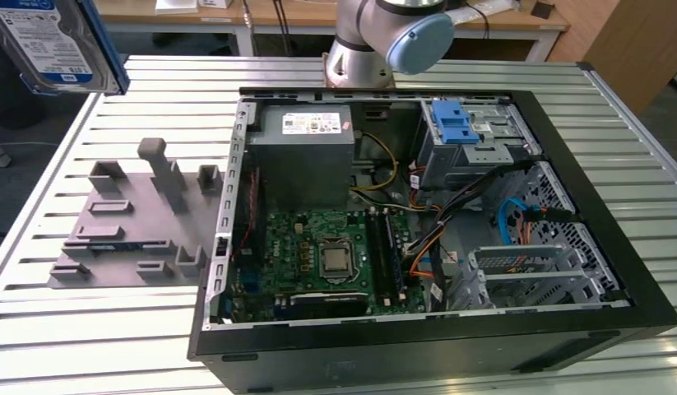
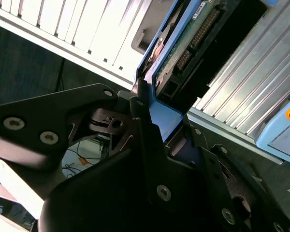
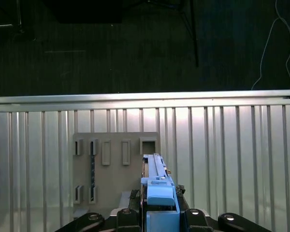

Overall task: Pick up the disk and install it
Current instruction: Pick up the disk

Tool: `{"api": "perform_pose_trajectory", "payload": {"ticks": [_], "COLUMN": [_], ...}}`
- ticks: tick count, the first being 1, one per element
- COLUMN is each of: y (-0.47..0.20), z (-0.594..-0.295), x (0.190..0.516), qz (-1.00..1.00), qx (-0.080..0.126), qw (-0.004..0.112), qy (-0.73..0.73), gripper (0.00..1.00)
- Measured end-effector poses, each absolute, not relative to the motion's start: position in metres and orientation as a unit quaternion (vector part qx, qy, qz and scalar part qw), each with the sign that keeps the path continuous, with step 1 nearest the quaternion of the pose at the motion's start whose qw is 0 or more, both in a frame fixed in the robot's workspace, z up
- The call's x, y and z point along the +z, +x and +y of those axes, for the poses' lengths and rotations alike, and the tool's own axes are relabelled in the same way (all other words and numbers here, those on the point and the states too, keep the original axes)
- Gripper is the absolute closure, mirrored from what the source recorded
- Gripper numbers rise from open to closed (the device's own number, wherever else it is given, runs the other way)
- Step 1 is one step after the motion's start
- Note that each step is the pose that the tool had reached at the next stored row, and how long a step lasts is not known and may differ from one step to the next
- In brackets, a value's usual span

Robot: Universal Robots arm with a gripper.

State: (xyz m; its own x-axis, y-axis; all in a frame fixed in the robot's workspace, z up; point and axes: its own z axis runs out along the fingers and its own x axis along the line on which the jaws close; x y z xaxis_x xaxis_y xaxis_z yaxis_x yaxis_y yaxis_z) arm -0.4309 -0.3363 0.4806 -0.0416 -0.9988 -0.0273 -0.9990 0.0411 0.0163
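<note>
The disk (image 1: pixel 53 41), a silver drive with a white-and-blue label in a blue carrier, hangs high in the air at the exterior view's upper left, off the table's left edge. In both wrist views my gripper (image 3: pixel 159 217) is shut on the carrier's blue end tab, black fingers (image 2: pixel 140 104) pressing it from both sides. The disk (image 3: pixel 157 186) stands on edge above the grey fixture plate. The second wrist view shows the disk's (image 2: pixel 193 34) circuit-board side and connector pins.
An open black computer case (image 1: pixel 426 341) lies on the slatted metal table (image 1: pixel 108 329), with a motherboard, a grey power supply (image 1: pixel 303 148), a drive cage with a blue latch (image 1: pixel 459 123) and metal bays (image 1: pixel 535 271). A grey slotted fixture (image 1: pixel 130 222) sits to the exterior view's left of the case.
</note>
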Motion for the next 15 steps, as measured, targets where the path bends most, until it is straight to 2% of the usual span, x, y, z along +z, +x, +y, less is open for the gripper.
{"api": "perform_pose_trajectory", "payload": {"ticks": [15], "y": [-0.427], "z": [-0.353], "x": [0.483], "qz": [0.721], "qx": [0.015], "qw": [0.004], "qy": [-0.692], "gripper": [0.64]}}
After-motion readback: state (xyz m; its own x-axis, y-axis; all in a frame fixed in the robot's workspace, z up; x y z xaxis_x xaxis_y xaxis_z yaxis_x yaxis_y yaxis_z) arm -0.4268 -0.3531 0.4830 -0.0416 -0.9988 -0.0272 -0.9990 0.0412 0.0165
